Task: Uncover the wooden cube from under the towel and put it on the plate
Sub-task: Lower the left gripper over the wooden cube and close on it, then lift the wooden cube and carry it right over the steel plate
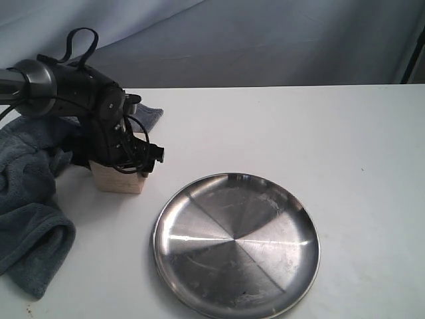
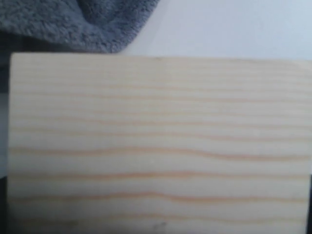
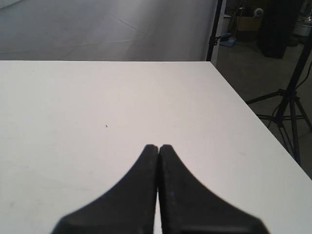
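The wooden cube (image 1: pixel 118 181) rests on the white table, left of the steel plate (image 1: pixel 199 279). My left gripper (image 1: pixel 123 161) comes down over the cube's top, its jaws against two opposite sides. In the left wrist view the cube's grained face (image 2: pixel 156 146) fills nearly the whole frame, with a thin dark strip at each side edge. The blue-grey towel (image 1: pixel 30 219) lies bunched at the table's left, behind and beside the cube; a fold of the towel (image 2: pixel 87 24) shows past it. My right gripper (image 3: pixel 159 146) is shut and empty above bare table.
The table's far right edge (image 3: pixel 234 92) drops off to a floor with a tripod (image 3: pixel 292 102) and stands. A grey backdrop (image 1: pixel 265 40) hangs behind the table. The left arm (image 1: pixel 40 83) reaches in from the left.
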### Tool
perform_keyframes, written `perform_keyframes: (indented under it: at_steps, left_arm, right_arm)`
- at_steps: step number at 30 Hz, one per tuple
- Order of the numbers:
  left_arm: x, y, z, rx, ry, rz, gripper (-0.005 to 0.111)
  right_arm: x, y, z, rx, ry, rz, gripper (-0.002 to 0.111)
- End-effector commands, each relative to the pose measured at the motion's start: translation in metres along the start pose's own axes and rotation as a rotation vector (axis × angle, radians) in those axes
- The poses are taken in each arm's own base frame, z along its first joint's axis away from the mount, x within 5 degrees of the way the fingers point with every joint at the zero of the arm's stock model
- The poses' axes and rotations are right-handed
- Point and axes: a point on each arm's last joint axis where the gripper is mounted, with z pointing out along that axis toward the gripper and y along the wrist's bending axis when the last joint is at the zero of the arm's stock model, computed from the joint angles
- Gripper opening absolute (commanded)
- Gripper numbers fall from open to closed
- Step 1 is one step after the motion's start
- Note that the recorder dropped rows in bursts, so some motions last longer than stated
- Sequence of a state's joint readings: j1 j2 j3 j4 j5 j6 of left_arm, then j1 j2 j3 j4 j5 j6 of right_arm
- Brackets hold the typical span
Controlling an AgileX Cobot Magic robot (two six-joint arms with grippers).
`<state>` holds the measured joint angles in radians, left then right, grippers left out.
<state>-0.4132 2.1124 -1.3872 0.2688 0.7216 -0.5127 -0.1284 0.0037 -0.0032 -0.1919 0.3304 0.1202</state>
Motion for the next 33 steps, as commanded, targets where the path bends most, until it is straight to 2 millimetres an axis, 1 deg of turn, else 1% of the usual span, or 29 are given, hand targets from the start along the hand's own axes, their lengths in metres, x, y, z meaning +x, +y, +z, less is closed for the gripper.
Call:
perform_keyframes:
  at_steps: [1,4,7,16,19,22,28,33]
  left_arm:
    - [-0.002,0.0,-0.014,0.003,-0.016,0.019,0.0]
    - [-0.002,0.0,-0.014,0.003,-0.017,0.058,0.0]
    - [-0.003,0.001,-0.019,0.008,-0.028,0.085,0.0]
    - [-0.008,0.002,-0.048,0.03,-0.099,0.115,0.0]
    - [-0.006,-0.006,-0.059,0.048,-0.119,0.171,0.0]
    - [-0.003,-0.018,-0.069,0.062,-0.143,0.223,0.0]
    - [0.009,-0.05,-0.087,0.102,-0.181,0.309,0.0]
    - [0.022,-0.076,-0.095,0.18,-0.171,0.325,0.0]
  right_arm:
    - [0.001,0.0,0.0,0.0,0.0,0.002,0.0]
    - [0.001,0.0,0.0,0.0,0.0,0.002,0.0]
    - [0.001,0.0,0.0,0.0,0.0,0.002,0.0]
    - [0.001,0.0,0.0,0.0,0.0,0.002,0.0]
    - [0.001,0.0,0.0,0.0,0.0,0.002,0.0]
    - [0.001,0.0,0.0,0.0,0.0,0.002,0.0]
    - [0.001,0.0,0.0,0.0,0.0,0.002,0.0]
    - [0.001,0.0,0.0,0.0,0.0,0.002,0.0]
